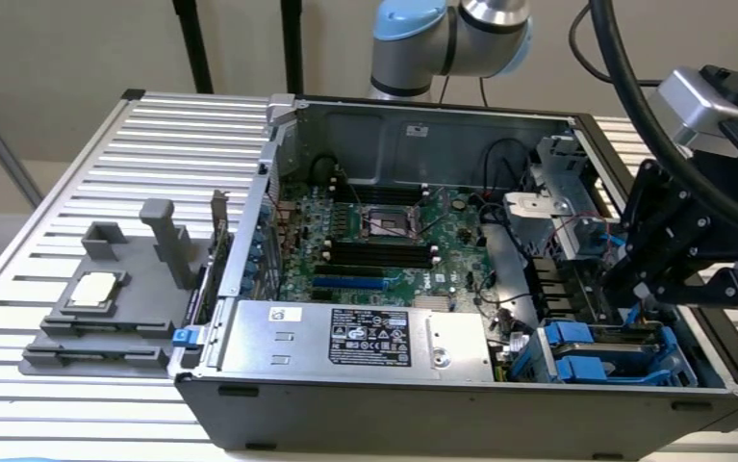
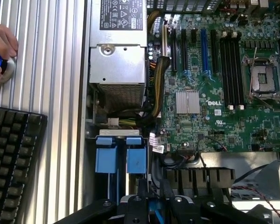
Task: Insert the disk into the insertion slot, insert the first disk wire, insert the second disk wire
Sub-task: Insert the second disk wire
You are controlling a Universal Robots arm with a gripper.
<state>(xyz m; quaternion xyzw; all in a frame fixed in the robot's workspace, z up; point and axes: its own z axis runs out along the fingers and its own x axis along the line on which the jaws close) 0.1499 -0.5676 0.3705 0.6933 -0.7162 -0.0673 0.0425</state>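
Pincer [image 2: 153, 198] is part open around a thin blue wire end just beside the insertion slot [image 1: 613, 354], so you are not yet holding it lined up over the blue rails.

power supply [image 1: 356, 339] beside motherboard [image 1: 382, 241], inside case [image 1: 471, 409]

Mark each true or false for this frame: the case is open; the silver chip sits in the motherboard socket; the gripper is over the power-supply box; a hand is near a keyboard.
1. The computer case lies open, its green motherboard exposed. True.
2. The silver chip sits in the motherboard socket. False: it rests on the grey fixture outside the case.
3. The gripper is over the power-supply box. False: it is by the blue carriers.
4. A person's hand is on the slatted table near a keyboard. True.
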